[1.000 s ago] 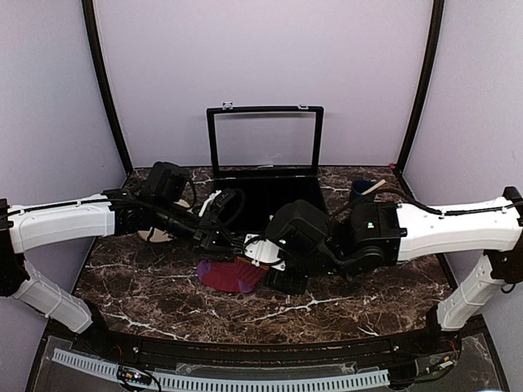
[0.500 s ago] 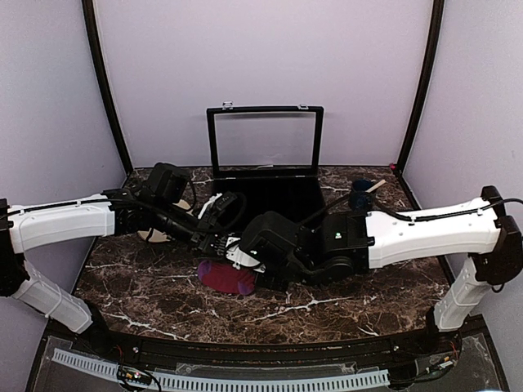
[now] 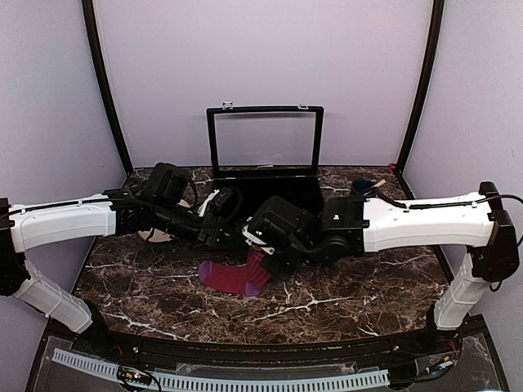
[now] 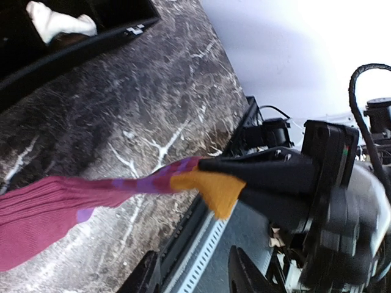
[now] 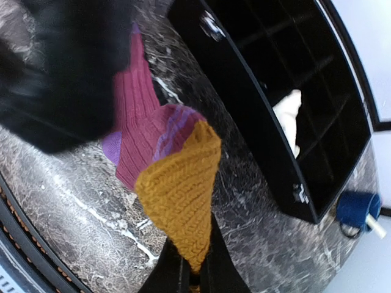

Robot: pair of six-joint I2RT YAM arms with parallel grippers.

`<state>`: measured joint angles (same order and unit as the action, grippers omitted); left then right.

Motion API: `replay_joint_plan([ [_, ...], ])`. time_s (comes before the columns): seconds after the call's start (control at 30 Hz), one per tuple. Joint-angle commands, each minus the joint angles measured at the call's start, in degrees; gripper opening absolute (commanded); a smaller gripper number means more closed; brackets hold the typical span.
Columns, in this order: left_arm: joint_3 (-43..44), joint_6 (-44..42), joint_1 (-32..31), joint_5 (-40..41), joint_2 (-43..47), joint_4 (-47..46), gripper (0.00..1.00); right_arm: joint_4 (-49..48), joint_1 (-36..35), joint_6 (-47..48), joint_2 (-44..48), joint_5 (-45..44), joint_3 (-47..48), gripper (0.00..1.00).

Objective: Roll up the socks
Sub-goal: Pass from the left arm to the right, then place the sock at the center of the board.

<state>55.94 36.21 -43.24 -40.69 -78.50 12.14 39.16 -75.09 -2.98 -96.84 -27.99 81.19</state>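
One maroon sock (image 3: 232, 278) in right pincer (image 5: 190, 268)

Maroon sock (image 3: 234, 279), lower centre of top view: ribbed maroon knit, purple bands and a purple patch, mustard-orange cuff. Table (image 3: 351, 304): dark brown-black marble with white veining. Box (image 3: 274, 196) is black; the pale bundle (image 5: 287, 113) in one compartment, upper right of right wrist view, reads white-cream, possibly with a brown patch, though too little shows to be sure. Cup (image 5: 356, 210) at the lower right edge is blue; left arm (image 3: 65, 224) and right arm (image 3: 425, 222) have white shells with black joints.
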Motion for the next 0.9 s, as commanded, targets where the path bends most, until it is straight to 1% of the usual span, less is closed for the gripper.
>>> replay_joint_plan([
  [0.0, -2.0, -0.8, 0.4, 7.2, 1.6, -2.6, 0.4, 3.7, 3.5, -10.4, 2.8, 3.8, -1.5, 0.0],
  [0.07, -3.4, -1.3, 0.3, 9.7, 1.5, -3.5, 0.4, 4.6, 4.8, -12.0, 3.3, 4.7, -2.5, 0.0],
  [0.2, -7.1, -1.7, 0.3, 12.2, 1.3, -6.8, 0.39, 5.5, 7.6, -14.2, 4.8, 6.7, -5.4, 0.0],
  [0.33, -10.0, -2.9, 0.4, 13.3, -0.1, -8.8, 0.33, 5.5, 10.2, -15.1, 5.1, 8.2, -8.6, 0.0],
  [0.43, -11.0, -4.6, 0.3, 14.4, -1.6, -8.7, 0.29, 5.6, 12.0, -15.1, 5.1, 8.9, -9.7, 0.0],
  [0.57, -12.3, -6.9, 0.3, 17.2, -2.6, -7.7, 0.25, 5.9, 13.9, -15.1, 5.1, 9.1, -10.0, 0.0],
  [0.87, -14.1, -10.2, 0.4, 19.2, -7.2, -7.0, 0.18, 7.3, 17.0, -11.3, 2.5, 7.8, -7.6, 0.0],
])
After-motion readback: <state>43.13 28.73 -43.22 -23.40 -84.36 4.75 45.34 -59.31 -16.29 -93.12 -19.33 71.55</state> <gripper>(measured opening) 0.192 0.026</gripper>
